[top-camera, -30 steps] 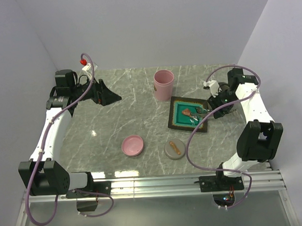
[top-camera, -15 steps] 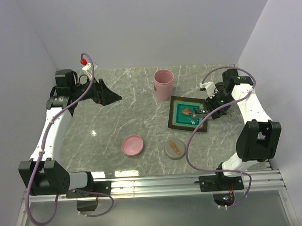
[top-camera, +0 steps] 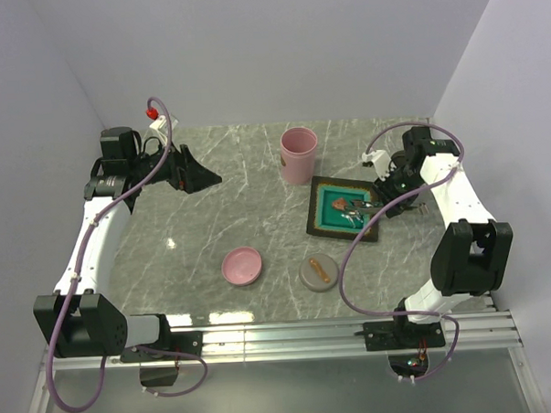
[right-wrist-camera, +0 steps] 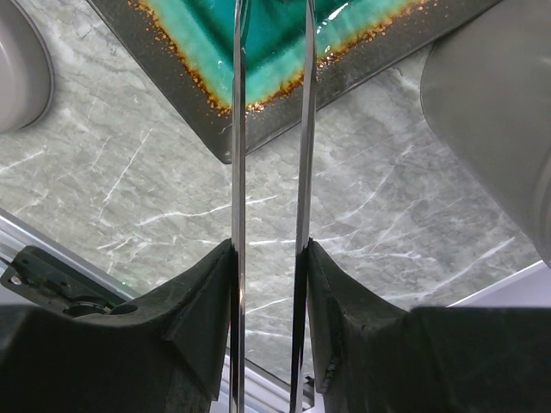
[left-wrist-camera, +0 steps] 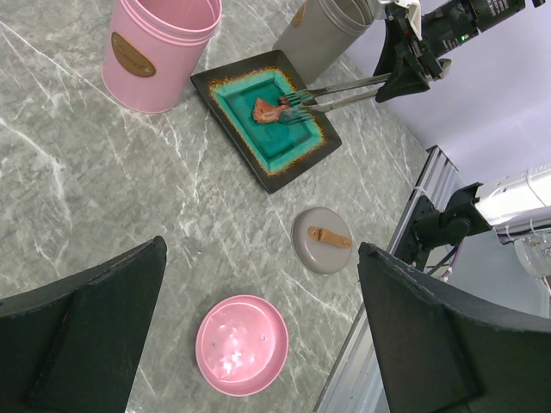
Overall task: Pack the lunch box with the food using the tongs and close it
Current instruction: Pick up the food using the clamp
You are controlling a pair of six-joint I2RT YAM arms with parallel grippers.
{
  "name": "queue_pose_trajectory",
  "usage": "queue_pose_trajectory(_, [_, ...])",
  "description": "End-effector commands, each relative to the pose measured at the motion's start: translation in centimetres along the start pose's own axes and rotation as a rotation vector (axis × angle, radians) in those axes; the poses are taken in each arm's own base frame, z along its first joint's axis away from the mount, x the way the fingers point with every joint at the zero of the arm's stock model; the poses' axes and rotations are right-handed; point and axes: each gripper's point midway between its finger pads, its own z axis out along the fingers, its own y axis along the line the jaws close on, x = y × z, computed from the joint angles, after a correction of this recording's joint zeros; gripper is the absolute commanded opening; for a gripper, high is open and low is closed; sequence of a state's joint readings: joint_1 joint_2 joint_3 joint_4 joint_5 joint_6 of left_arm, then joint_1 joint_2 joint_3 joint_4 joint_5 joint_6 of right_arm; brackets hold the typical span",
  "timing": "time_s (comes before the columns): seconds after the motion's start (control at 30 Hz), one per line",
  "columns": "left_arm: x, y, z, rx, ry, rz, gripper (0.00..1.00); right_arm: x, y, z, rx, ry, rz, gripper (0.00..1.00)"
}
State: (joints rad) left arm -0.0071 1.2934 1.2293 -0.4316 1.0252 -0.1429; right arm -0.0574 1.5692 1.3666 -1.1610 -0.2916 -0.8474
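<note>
The tongs [top-camera: 365, 205] [left-wrist-camera: 340, 90] [right-wrist-camera: 238, 129] are pinched between the fingers of my right gripper [top-camera: 388, 199] [left-wrist-camera: 398, 82] [right-wrist-camera: 269, 249], which is shut on their two arms. Their forked tips lie over the black tray [top-camera: 313, 209] [left-wrist-camera: 226, 116] [right-wrist-camera: 164, 69], right beside a reddish piece of food [top-camera: 340, 204] [left-wrist-camera: 265, 111] on its teal inside. My left gripper [top-camera: 206, 179] [left-wrist-camera: 261, 254] hangs open and empty high over the table's left back. A pink container [top-camera: 299, 153] [left-wrist-camera: 159, 47] and a grey container [left-wrist-camera: 331, 26] [right-wrist-camera: 499, 112] stand open; which one is the lunch box I cannot tell.
A pink lid [top-camera: 242, 265] [left-wrist-camera: 241, 344] lies near the front middle. A grey lid [top-camera: 318, 273] [left-wrist-camera: 323, 241] with a wooden handle lies to its right. The metal rail runs along the near table edge [top-camera: 336, 327].
My right gripper has squeezed the tongs' arms closer together and shifted slightly to the left. The tong tips stay over the tray. The left arm has not moved.
</note>
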Motion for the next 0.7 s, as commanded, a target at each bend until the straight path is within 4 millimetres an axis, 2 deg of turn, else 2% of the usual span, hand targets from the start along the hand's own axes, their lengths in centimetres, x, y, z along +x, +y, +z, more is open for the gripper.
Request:
queue_pose_trajectory(0.0, [-0.9, -1.1, -0.5, 0.025, -0.025, 0.055, 0.99, -0.6, -0.1, -0.8, 0.040, -0.030, -0.016, 0.36])
queue_pose_trajectory(0.2, [-0.9, -1.2, -0.6, 0.027, -0.027, 0.056, 0.99, -1.4, 0.0, -2.1, 0.053, -0.063, -0.023, 0.29])
queue_pose_trajectory(0.4, [-1.0, -1.1, -0.5, 0.029, -0.028, 0.053, 0.99, -1.8, 0.6, -3.6, 0.055, -0.095, -0.038, 0.28])
queue_pose_trajectory(0.67, [-1.1, -1.2, -0.5, 0.032, -0.028, 0.051, 0.99, -1.9, 1.0, -4.7, 0.066, -0.111, -0.045, 0.27])
